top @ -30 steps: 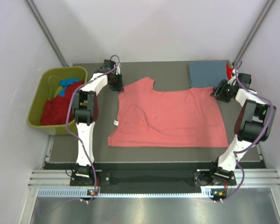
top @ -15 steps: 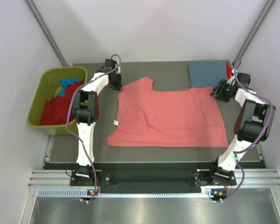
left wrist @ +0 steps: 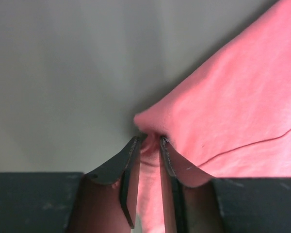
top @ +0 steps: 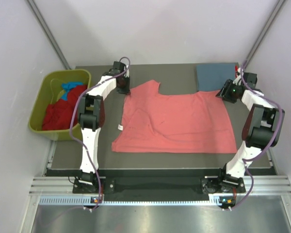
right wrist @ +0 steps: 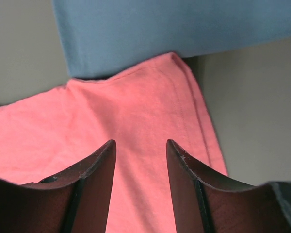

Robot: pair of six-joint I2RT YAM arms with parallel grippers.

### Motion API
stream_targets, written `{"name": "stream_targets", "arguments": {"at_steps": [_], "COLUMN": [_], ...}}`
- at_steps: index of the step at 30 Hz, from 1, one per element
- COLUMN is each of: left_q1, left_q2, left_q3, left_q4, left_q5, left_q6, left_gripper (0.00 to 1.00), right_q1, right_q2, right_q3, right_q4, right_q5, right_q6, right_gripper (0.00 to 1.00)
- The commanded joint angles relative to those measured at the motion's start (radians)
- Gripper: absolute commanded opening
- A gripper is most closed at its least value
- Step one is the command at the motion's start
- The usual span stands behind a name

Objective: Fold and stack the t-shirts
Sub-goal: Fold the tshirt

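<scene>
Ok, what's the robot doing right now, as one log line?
left gripper: pinching pink t-shirt edge | right gripper: open over its far-right corner | grey-blue t-shirt: lying at far right

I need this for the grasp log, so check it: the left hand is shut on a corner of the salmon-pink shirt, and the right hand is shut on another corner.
Wrong about the right hand: it is open over a corner of the salmon-pink shirt, beside the grey-blue shirt, as the right wrist view shows. The left hand is shut on its corner.
</scene>
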Motion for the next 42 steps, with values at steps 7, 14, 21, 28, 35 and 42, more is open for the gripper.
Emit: {"name": "stream_targets", "arguments": {"at_steps": [7,14,21,28,35,42], "left_q1": [0.023,0.020,0.035,0.107,0.176,0.189], "left_q2": [-0.268,-0.306,-0.363,-0.435,-0.484,-0.504], "left_q3": [-0.192,-0.348,-0.392,-0.364,-0.367,-0.432], "left_q4": [-0.047,-0.081,-0.093,-0.071,-0.027,-0.002], "left_q5": [-0.086,0.069,-0.018,0.017,0.063,0.091], "left_q6": [-0.089,-0.142,-0.186,-0.254,-0.280,-0.281], "left_gripper": [0.23,0.04,0.09,0.12,0.12,0.12], "right_q1": [0.095,0.233,0.611,0.923,1.089,1.155], "right_q2": [-0.100,-0.117,-0.053,0.170,0.350,0.433], "right_q3": [0.041,0.042,0.100,0.329,0.559,0.611], "right_q4": [0.004,-0.031,-0.009,0.008,0.014,0.057], "right_q5": [-0.001,0.061,0.280,0.540,0.660,0.673], "right_q6": [0.012,0.052,0.265,0.405,0.396,0.336], "right_gripper": [0.47,0.44,0.45,0.53,0.54,0.55]}}
